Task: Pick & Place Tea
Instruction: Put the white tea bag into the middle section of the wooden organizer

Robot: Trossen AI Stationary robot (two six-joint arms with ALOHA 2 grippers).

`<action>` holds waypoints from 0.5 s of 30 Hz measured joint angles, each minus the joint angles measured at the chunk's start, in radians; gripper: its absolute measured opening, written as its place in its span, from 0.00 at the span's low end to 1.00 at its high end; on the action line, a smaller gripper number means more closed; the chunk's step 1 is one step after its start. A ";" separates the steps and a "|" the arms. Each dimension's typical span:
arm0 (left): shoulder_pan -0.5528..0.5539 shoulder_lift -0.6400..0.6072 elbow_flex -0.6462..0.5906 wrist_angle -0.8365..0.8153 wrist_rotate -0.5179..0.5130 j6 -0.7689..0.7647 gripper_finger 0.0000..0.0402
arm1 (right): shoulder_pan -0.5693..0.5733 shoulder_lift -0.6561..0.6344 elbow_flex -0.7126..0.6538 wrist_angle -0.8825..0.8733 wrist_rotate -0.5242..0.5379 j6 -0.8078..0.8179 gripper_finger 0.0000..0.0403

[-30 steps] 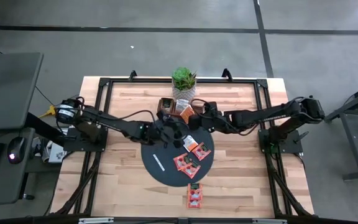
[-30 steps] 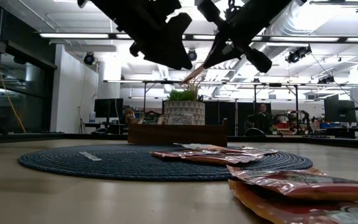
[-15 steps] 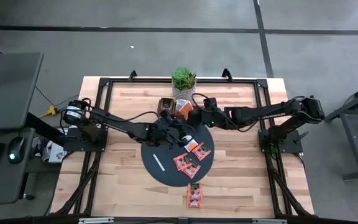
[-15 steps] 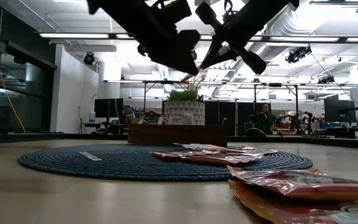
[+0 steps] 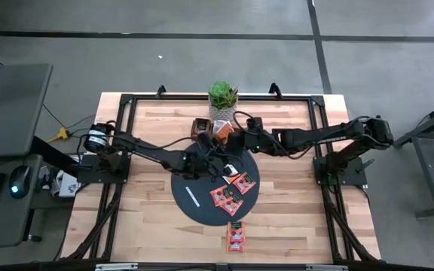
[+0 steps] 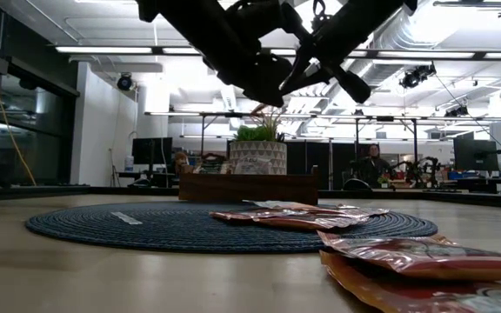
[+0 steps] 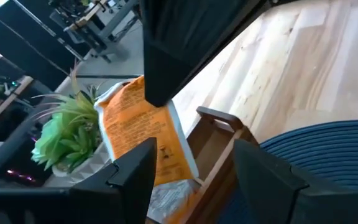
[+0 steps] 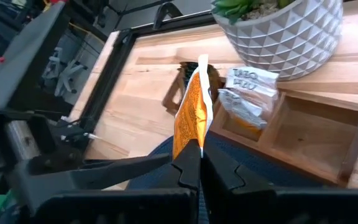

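Observation:
My right gripper (image 8: 197, 158) is shut on an orange tea sachet (image 8: 191, 112), held in the air over the far rim of the dark round mat (image 5: 194, 197), near the wooden tray (image 8: 309, 134). My left gripper (image 7: 194, 180) is open. It points at that sachet (image 7: 138, 134) from the table's left and stands just short of it, touching nothing that I can see. Several orange sachets (image 5: 228, 197) and a white one (image 5: 232, 169) lie flat on the mat. Two more (image 5: 236, 237) lie on the table in front of it. Some sachets (image 8: 247, 93) sit in a tray compartment. My right gripper pinches the orange sachet by its lower edge (image 8: 188, 142) between its two fingertips. The fingers come from the table's right, slanting down. The sachet stands up past the fingertips, edge-on in the right wrist view, lifted clear of tray and mat.
A potted plant (image 5: 222, 96) in a white faceted pot stands just behind the tray at the far edge. A thin white strip (image 5: 192, 197) lies on the mat's left part. A black frame (image 5: 126, 105) runs around the tabletop. Bare wood lies left and right of the mat.
My left gripper has gone toward the table's right and far side, nearing the sachet that my right gripper holds, and has rolled about its own axis. In the low view it now overlaps the right gripper. The sachet stays where it was.

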 joint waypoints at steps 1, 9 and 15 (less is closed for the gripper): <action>0.000 0.000 0.000 -0.001 -0.004 0.000 0.52 | 0.000 0.000 0.000 0.008 -0.002 0.001 0.00; 0.023 0.002 0.001 -0.025 -0.052 -0.012 0.52 | 0.000 0.000 0.000 0.077 -0.018 0.002 0.00; 0.029 0.002 0.001 -0.040 -0.096 -0.043 0.52 | 0.000 0.000 0.000 0.078 -0.017 0.001 0.00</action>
